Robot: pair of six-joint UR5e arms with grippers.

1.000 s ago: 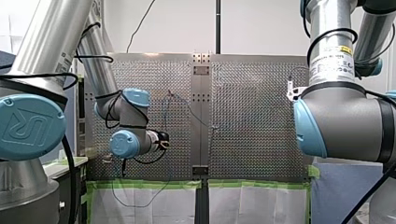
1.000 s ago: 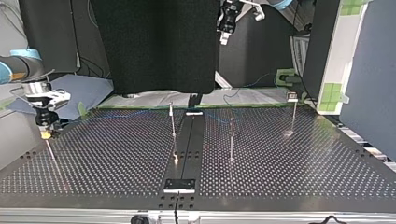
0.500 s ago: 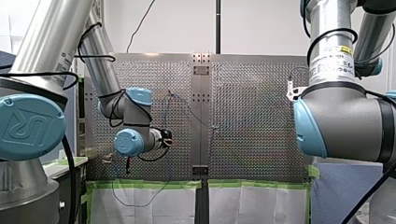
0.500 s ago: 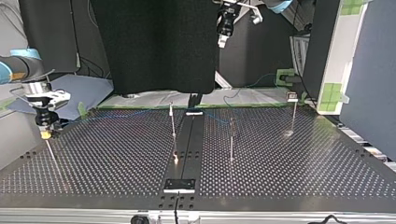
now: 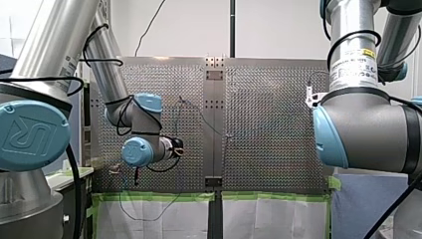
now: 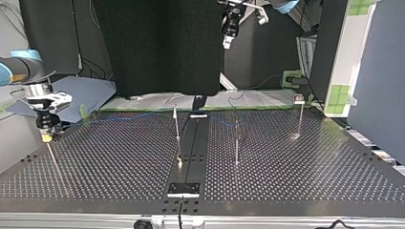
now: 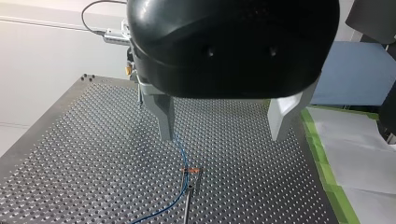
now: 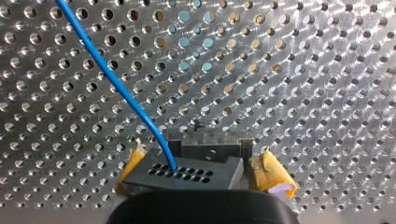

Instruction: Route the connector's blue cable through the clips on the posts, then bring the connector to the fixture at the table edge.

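Perforated table [image 6: 310, 162], connector [image 8: 187, 169] pinched at its edge.
My right gripper [image 8: 201, 171] clamps its yellow pads [image 8: 270, 173] on the connector, blue cable [image 8: 100, 59] rising from it; my left gripper [image 7: 223, 122], fingers [image 7: 163, 116] spread, hangs well apart from the connector, its arm shifted slightly since a second ago.

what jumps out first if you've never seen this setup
The right wrist view grabs the eye first: my right gripper clamps a grey connector between yellow pads, its blue cable streaking away over the perforated table. Next, in the left wrist view, my left gripper hangs open above a post, with the cable at its orange clip.
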